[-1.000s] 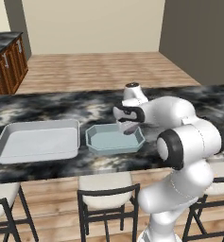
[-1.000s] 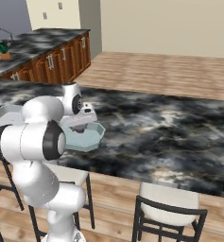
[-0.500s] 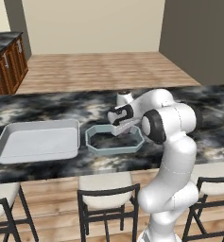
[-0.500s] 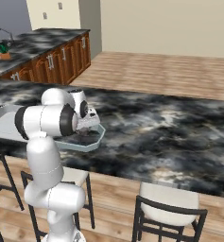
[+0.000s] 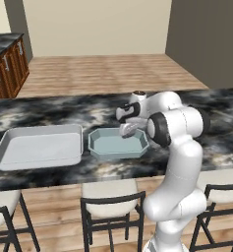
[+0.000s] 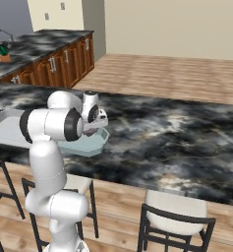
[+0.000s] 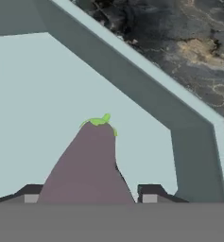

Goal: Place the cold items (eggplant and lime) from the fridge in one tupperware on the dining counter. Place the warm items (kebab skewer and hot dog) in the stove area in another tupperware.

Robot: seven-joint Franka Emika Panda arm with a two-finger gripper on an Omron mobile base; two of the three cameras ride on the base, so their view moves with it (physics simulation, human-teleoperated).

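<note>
1. Hand view: the eggplant (image 7: 87,165) sits between the two dark fingers (image 7: 89,194), stem end with its green cap pointing away from the camera, over the pale floor of the octagonal tupperware (image 7: 146,92). The fingers pinch the eggplant; each tip shows just at its flanks.
2. From this view I cannot tell whether the eggplant already touches the container floor or hangs just above it.
3. The tupperware stands on the dining table (image 5: 49,113), its marbled black-and-white top visible beyond the angled wall. Just beside it, to the left in the left base view, lies a larger rectangular tupperware (image 5: 39,146).
4. Progress, as I judge it: the eggplant has reached its container but is not yet released, so even the first of four items is unfinished. The lime, kebab skewer and hot dog remain; no other item lies in either container, as far as the frames show.
5. Pose: in the left base view the arm (image 5: 179,147) rises from the near side of the table, bends at a high elbow and reaches left, with the hand angled down into the octagonal tupperware (image 5: 119,142). The right base view shows the same reach, wrist low over the container's rim (image 6: 96,142).
</note>
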